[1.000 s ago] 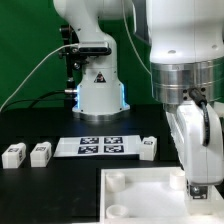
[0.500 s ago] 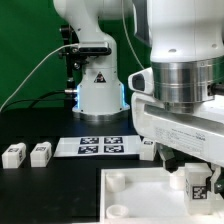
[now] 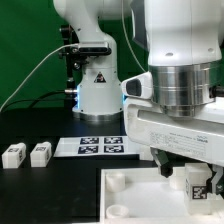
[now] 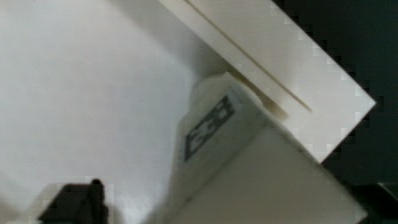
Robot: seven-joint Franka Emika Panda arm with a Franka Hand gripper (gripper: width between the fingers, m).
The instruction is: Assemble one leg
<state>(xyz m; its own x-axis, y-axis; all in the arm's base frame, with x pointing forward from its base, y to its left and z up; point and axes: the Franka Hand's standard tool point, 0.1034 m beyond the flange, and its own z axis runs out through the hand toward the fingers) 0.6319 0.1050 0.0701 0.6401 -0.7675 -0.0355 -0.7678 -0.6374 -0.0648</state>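
White oblong tagged leg (image 3: 199, 183) released upright by the two-finger gripper (image 3: 190, 176), open wide, in the large flat white socketed board (image 3: 135, 196) at five o'clock on the black bench (image 3: 40, 185).

I log: leg (image 3: 199, 183), white, black-and-white square tag; three spare legs (image 3: 27, 154), white, same tags; board (image 3: 140, 196), plain white; marker board (image 3: 100, 147), white, black tags; table (image 3: 50, 190), black; backdrop (image 3: 25, 40), green.
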